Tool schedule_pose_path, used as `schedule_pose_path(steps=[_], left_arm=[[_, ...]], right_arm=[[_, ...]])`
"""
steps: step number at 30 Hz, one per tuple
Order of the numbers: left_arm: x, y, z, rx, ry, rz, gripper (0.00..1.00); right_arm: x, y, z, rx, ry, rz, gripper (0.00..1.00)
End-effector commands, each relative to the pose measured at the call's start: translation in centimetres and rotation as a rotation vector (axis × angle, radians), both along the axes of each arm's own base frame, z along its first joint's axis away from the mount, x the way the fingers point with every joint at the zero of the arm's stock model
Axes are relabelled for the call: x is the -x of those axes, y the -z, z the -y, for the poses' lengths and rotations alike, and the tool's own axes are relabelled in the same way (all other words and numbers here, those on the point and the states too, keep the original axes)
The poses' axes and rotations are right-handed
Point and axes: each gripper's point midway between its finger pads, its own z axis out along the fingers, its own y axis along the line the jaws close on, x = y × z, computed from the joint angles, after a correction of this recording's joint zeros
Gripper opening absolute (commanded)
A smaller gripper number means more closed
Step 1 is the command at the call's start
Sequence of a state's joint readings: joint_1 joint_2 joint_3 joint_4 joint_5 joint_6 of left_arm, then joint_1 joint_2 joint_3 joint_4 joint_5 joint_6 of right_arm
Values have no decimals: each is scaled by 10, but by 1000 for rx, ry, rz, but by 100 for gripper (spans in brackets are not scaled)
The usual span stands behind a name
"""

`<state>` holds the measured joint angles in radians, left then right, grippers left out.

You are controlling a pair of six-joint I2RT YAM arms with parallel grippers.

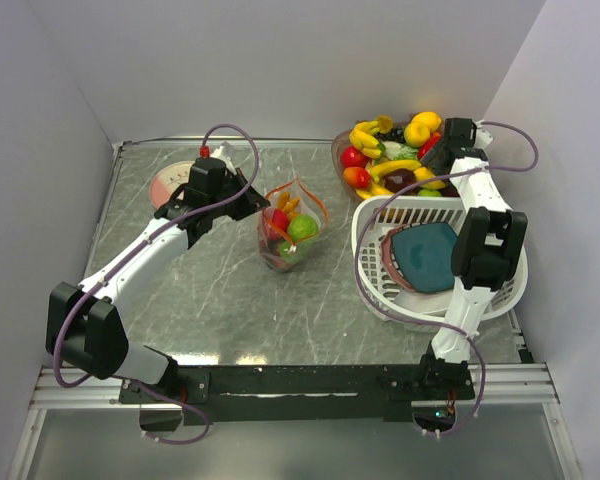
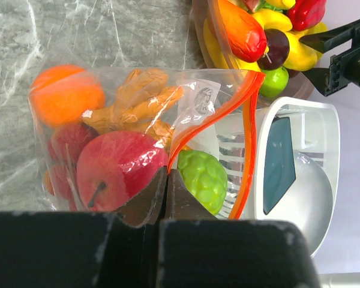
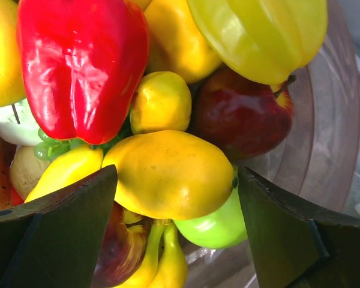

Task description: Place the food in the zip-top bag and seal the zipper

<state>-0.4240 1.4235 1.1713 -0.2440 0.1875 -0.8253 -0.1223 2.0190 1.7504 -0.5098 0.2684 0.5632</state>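
Pinched the zip-top bag [image 1: 292, 228] at mid-table, mouth open.

Stood it on the grey marbled table [image 1: 180, 290], packed with a red apple [image 2: 117, 165], an orange [image 2: 66, 96], a knobbly green fruit [image 2: 203, 178] and a tan root [image 2: 138, 102]. Showed the zipper [image 2: 247, 120] unjoined, in two parted orange-red strips. Clamped the bag's near rim in the tightly clenched left gripper [image 2: 166, 180]. Hovered the right gripper [image 3: 177, 174] over the heaped clear bowl [image 1: 336, 150] at the far right, fingers [image 3: 72, 234] spread wide either side of a yellow fruit [image 3: 168, 162]; could not tell whether touching. Flanked that bowl, on the near side, with a white slatted basket [image 1: 372, 285] carrying a teal plate [image 1: 430, 255].
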Motion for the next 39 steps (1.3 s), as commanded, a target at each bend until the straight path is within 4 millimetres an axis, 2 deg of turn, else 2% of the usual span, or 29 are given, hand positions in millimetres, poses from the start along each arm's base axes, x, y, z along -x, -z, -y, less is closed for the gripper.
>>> schedule_pose_path(steps=[1,4,5,8,9,11,12,18,27,39], left_arm=[[-3,-17,2,27,13,58,1],[-3,-17,1,27,12,59,1],[-3,-16,2,27,12,55,1],[-3,-17,1,29,10,58,1],[-3,-18,2,31,11,58,1],[-3,-17,2,31,11,58,1],[-3,-18,2,33,10,59,1],[-3,-16,3,35,14,54,1],[-3,-15,3,36,16,51,1],[-4,-13,4,38,16,47,1]], right_arm=[[-10,-14,6,25,6,46,82],[-9,-22,7,29,6,57,67],[-9,-23,6,29,4,59,60],[-5,-35,3,35,0,81,46],[-3,-46,2,42,-2,104,44],[1,-52,0,49,-3,113,39],[3,-60,-2,58,-3,127,38],[11,-81,-6,95,4,155,32],[21,-119,-13,169,21,203,29],[34,-150,-19,211,37,257,27]])
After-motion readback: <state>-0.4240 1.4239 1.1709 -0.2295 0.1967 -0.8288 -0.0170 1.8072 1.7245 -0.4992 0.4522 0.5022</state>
